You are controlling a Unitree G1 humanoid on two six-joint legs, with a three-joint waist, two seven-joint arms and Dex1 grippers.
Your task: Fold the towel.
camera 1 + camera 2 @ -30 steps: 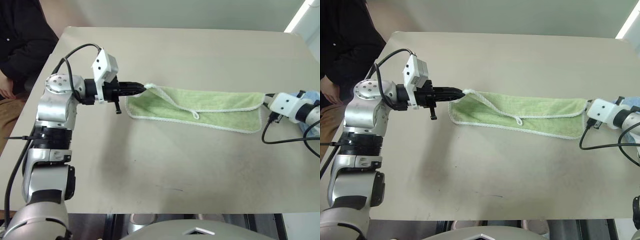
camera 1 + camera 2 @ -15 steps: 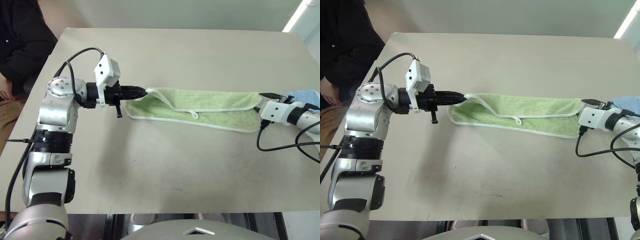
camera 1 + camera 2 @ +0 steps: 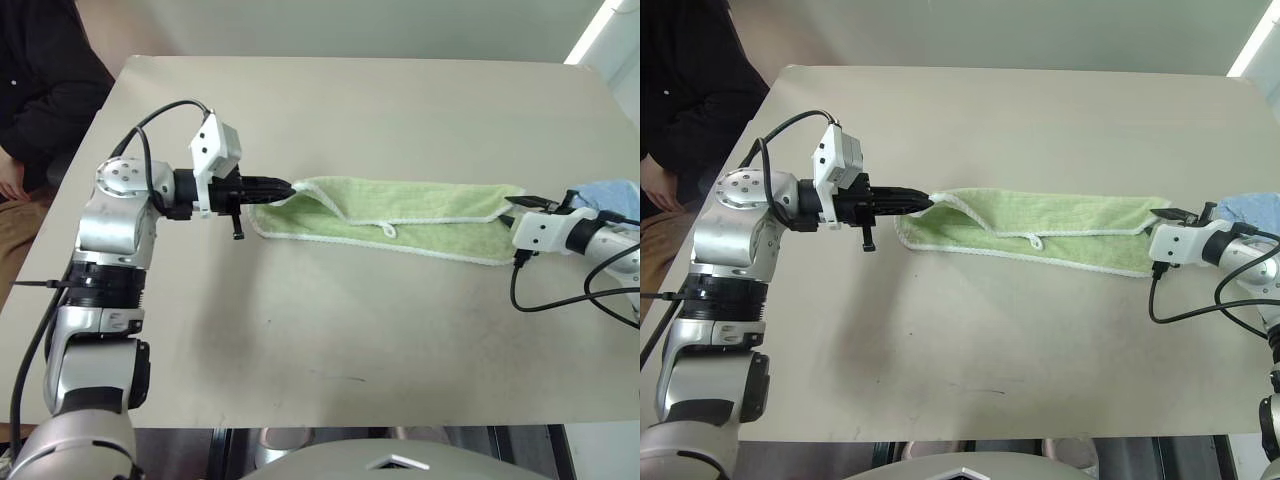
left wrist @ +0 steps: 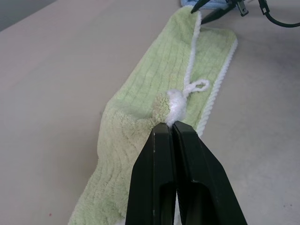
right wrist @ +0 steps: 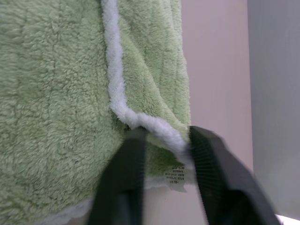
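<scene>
The light green towel (image 3: 420, 205) lies on the table as a long strip doubled lengthwise, with white edging and a small white loop tag (image 4: 197, 86). My left gripper (image 3: 290, 186) is shut on the towel's left corner, pinching the white edging between its black fingers (image 4: 159, 154) and holding that corner slightly lifted. At the towel's right end, my right gripper (image 3: 513, 203) has one black finger (image 5: 126, 178) on each side of the white-edged corner (image 5: 154, 127), still open around it. A printed label shows under that corner.
A light blue cloth (image 3: 608, 191) lies at the table's right edge, just behind my right arm. A person in dark clothes (image 3: 40, 80) sits at the far left corner. The beige table (image 3: 350, 100) stretches wide beyond and in front of the towel. Black cables trail from both wrists.
My right gripper has slid left onto the towel's right corner and its fingers are still open around it. The left gripper has kept its grip in place.
</scene>
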